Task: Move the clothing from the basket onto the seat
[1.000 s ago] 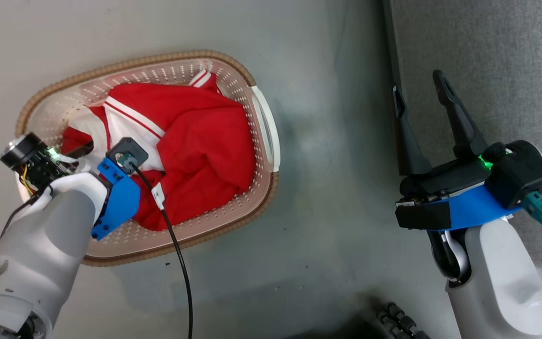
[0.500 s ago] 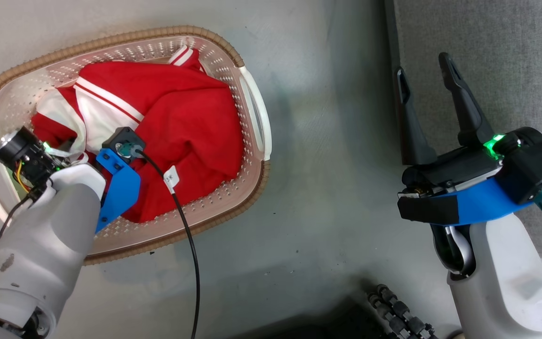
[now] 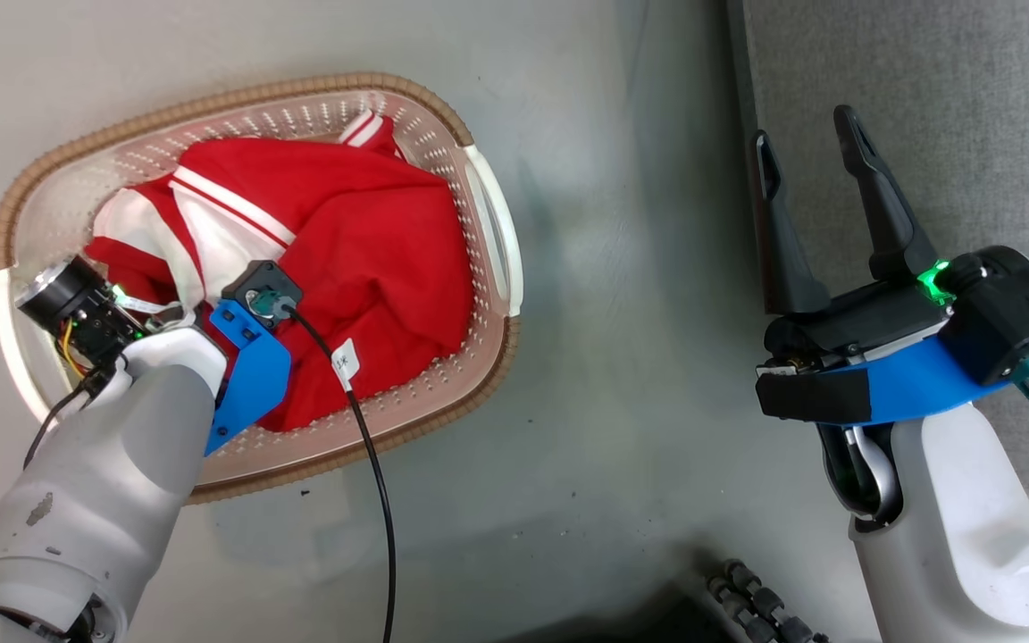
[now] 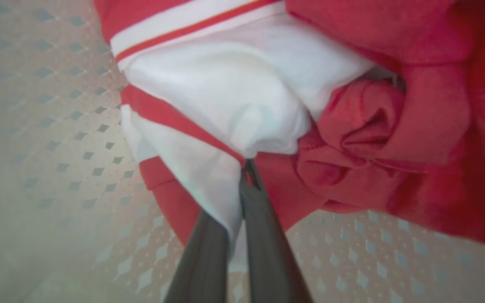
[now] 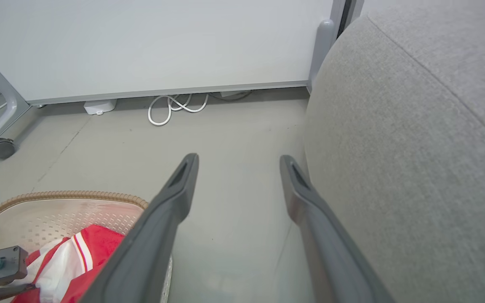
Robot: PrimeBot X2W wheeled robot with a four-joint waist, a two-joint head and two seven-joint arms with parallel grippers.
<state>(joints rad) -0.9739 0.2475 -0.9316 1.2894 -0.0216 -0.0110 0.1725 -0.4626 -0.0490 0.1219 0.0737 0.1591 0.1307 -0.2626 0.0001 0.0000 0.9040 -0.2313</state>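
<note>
The clothing [image 3: 363, 241] is a red heap with white panels and striped trim, filling the cream basket [image 3: 238, 98] on the floor at the left. My left arm reaches down into the basket's near-left end. In the left wrist view my left gripper [image 4: 247, 168] is shut on a fold of the clothing [image 4: 234, 97], white and red fabric pinched between its fingers above the perforated basket wall [image 4: 57, 126]. My right gripper [image 3: 800, 127] stands open and empty beside the grey seat [image 3: 925, 89]. The right wrist view shows its open fingers [image 5: 238, 159] between basket [image 5: 65, 195] and seat [image 5: 415, 126].
A black cable [image 3: 372, 464] runs from my left wrist across the basket's near rim to the floor. A pale wheeled partition panel [image 5: 162, 42] stands beyond, with a caster [image 5: 0, 148] and a coiled white cord [image 5: 175, 105] at its foot. Bare floor separates basket and seat.
My left gripper has closed on a fold of the clothing. The head camera shifted, so the basket's place in the picture differs. The right gripper stays open.
</note>
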